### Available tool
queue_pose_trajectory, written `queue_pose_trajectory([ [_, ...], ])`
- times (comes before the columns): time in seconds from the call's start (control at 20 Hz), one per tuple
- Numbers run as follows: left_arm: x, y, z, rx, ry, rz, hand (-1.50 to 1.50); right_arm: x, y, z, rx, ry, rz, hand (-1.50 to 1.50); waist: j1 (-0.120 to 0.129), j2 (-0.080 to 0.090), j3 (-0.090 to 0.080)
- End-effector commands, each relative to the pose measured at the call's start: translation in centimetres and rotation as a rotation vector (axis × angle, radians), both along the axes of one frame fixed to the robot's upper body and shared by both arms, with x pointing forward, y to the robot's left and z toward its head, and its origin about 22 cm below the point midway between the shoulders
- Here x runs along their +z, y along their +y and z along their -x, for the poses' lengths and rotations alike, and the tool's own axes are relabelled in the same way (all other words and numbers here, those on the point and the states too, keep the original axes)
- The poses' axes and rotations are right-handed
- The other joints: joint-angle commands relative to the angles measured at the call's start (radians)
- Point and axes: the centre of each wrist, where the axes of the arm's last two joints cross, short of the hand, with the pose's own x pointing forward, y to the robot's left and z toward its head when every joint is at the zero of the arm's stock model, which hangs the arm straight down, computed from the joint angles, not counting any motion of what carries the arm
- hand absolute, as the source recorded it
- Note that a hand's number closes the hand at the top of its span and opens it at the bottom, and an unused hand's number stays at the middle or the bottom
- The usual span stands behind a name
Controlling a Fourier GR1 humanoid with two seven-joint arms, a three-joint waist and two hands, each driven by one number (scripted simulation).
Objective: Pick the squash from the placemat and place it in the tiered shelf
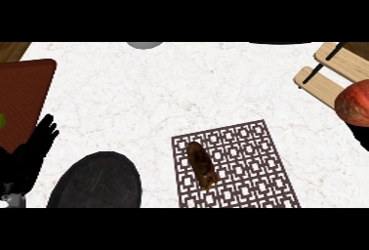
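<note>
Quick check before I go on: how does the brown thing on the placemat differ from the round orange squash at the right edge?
The thing on the placemat is dark brown, long and narrow; the squash is reddish-orange and round. The brown thing lies fully in view on the placemat; the squash is cut off by the edge, beside the wooden shelf.

Brown object lying on lattice placemat, white marbled bench, wooden tiered shelf at right edge, left hand open at left edge

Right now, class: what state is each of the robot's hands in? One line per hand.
Left hand: open, fingers straight and pointing up, resting at the view's left edge, holding nothing.
Right hand: only partly in view at the right edge, so its state cannot be told.
</note>
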Motion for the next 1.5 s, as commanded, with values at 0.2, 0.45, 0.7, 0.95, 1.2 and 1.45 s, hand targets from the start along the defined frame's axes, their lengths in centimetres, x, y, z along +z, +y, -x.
queue_pose_trajectory([
  [0.2,-0.6,-0.9,-0.8,-0.004,-0.005,-0.01,0.0,4.9,0.2,2.1,-0.11,-0.048,-0.012,1.5,0.002,0.002,-0.001],
  [0.45,0.9,-0.5,-1.3,0.015,0.003,-0.009,0.0,8.9,-2.0,0.8,-0.231,-0.066,0.1,1.5,-0.004,0.0,-0.001],
  [0.7,0.4,0.0,-0.4,0.0,-0.002,0.017,0.0,11.3,-3.5,-1.1,-0.28,0.0,0.17,1.5,0.01,0.002,-0.001],
  [0.95,0.8,-0.2,-1.3,-0.005,-0.001,0.006,0.0,12.2,-4.9,-2.9,-0.265,0.046,0.169,1.5,0.008,0.005,0.0],
  [1.2,1.0,-0.4,-1.7,-0.021,-0.004,0.0,0.0,13.2,-5.5,-5.2,-0.336,0.059,0.227,1.5,0.014,0.007,0.0],
  [1.45,-0.1,-0.3,-0.3,0.012,-0.002,0.011,0.0,12.3,-10.1,-5.9,-0.381,0.103,0.262,1.5,0.011,0.006,0.001],
])
